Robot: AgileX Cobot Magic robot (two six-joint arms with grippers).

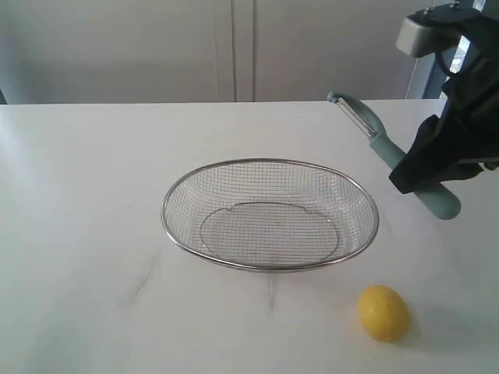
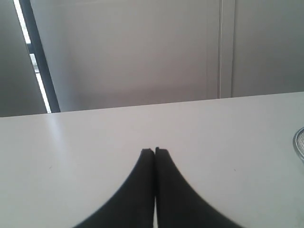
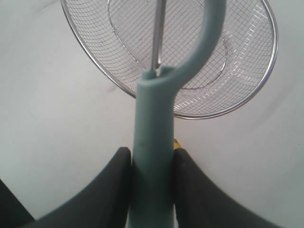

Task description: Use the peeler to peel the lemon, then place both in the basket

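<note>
Wide shallow oval basket of silver wire mesh [image 1: 166, 212] sits on the white tabletop [image 1: 78, 195].

Small oval bright-yellow lemon [image 1: 383, 312] lies on the table off the basket's near right rim, not touching it.

Right gripper [image 3: 152, 154]: fingers part-way apart, clamped on the pale teal handle of the straight peeler [image 1: 380, 146]. The peeler is held in the air to the right of the basket, blade end angled up.

Left gripper [image 2: 155, 151]: fingers pressed together, holding nothing. It is left of the basket; its height above the table is unclear.

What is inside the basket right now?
Nothing: the basket shows only bare mesh. The lemon lies on the table outside it; the right hand holds the peeler. Nothing there is covered in the exterior view.
</note>
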